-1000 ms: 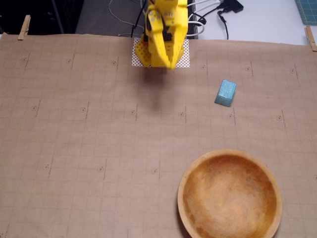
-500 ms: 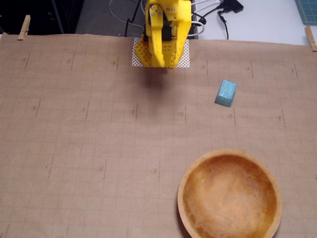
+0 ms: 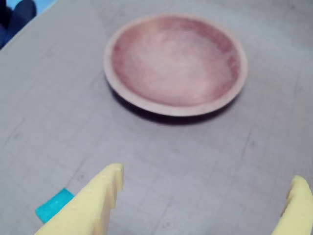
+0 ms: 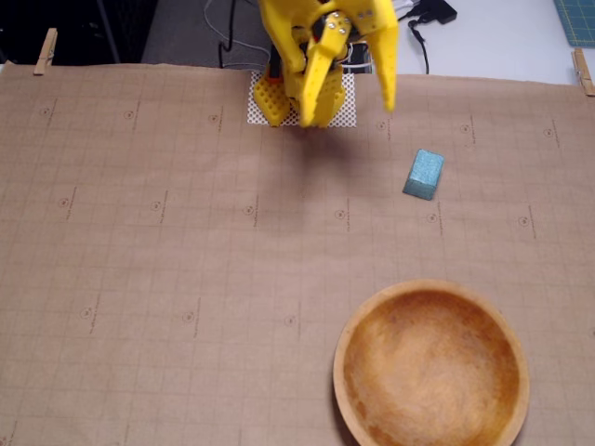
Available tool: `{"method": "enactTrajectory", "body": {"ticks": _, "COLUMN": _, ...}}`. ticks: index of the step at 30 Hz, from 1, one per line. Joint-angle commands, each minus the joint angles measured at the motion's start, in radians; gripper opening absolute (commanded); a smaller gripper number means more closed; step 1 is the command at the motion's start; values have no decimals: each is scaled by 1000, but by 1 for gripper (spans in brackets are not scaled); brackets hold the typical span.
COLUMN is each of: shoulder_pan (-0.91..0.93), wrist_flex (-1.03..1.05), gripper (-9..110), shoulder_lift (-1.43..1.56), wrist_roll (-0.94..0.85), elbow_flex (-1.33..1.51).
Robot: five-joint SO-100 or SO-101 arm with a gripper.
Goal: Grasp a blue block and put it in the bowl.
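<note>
Barely begun, judging by the layout: blue block [image 4: 424, 174] lying on the paper-covered counter [image 4: 167, 279], ungrasped, well apart from the bowl [image 4: 430, 364], which sits empty near the lower right of the fixed view. Nothing delivered yet; reach, grasp, lift, carry and drop all left to do.

Claw [image 4: 354, 105] spread wide, released, holding nothing and touching nothing. In the fixed view, poised above the upper middle of the counter near the arm's base, one yellow finger pointing down toward the white perforated pad [image 4: 349, 116], the other splayed out to the right. Block off to the lower right of it, near but clearly apart, not between the fingers.

In the wrist view, claw [image 3: 208, 183] framing bare gridded paper: left fingertip [image 3: 110, 178] and right fingertip [image 3: 299, 188] at the bottom edge with a broad gap between. Blue block [image 3: 51, 205] peeking out at the lower left, outside the left finger rather than inside the gap, partly hidden behind it. Bowl [image 3: 122, 78] straight ahead at the top of that view, interior bare.

Probably needed next: a swing toward the block's side to bring it between the fingers before closing
</note>
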Motion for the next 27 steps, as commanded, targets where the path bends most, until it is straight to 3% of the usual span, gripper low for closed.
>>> {"method": "enactTrajectory", "body": {"ticks": 1, "shoulder_pan": -77, "wrist_flex": -11, "gripper": 48, "shoulder_lift": -14, "wrist_roll": 12, "elbow_flex": 17}}
{"method": "enactTrajectory", "body": {"ticks": 12, "shoulder_pan": -275, "wrist_flex": -11, "gripper": 49, "shoulder_lift": -14, "wrist_roll": -5, "elbow_flex": 147}}
{"method": "enactTrajectory", "body": {"ticks": 27, "shoulder_pan": -357, "wrist_flex": -12, "gripper": 48, "shoulder_lift": -18, "wrist_roll": -95, "elbow_flex": 229}}
